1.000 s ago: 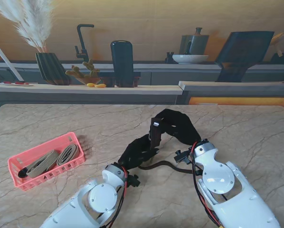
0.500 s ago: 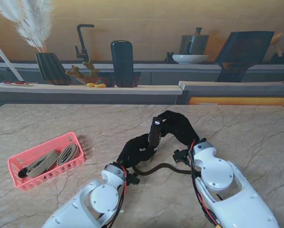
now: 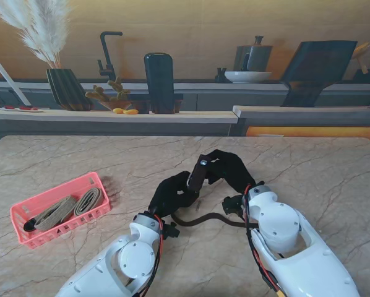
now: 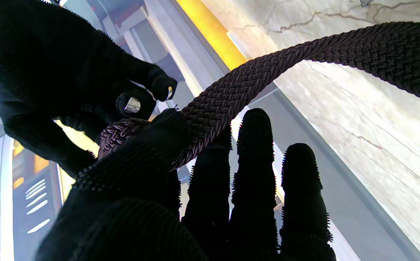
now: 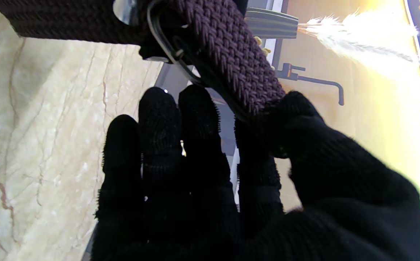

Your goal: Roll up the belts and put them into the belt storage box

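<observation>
Both black-gloved hands meet over the middle of the table, holding one dark brown braided belt [image 3: 203,218] between them. My left hand [image 3: 171,193] pinches the strap [image 4: 231,87] between thumb and forefinger. My right hand [image 3: 229,168] grips the buckle end [image 3: 197,173], lifted upright; in the right wrist view the thumb presses the braid [image 5: 228,47] beside the metal buckle ring [image 5: 166,47]. The belt's slack hangs in a loop toward me between the wrists. The pink belt storage box [image 3: 60,208] stands at the left with two rolled tan belts [image 3: 70,207] in it.
A counter runs along the table's far edge with a vase of pampas grass [image 3: 64,86], a black faucet [image 3: 108,55], a dark cylinder [image 3: 159,80] and a bowl [image 3: 247,76]. Marble tabletop [image 3: 321,173] surrounds the hands.
Both hands have shifted slightly left, the right one also lower. The upright buckle end tilted right toward the right hand, and the hanging loop narrowed.
</observation>
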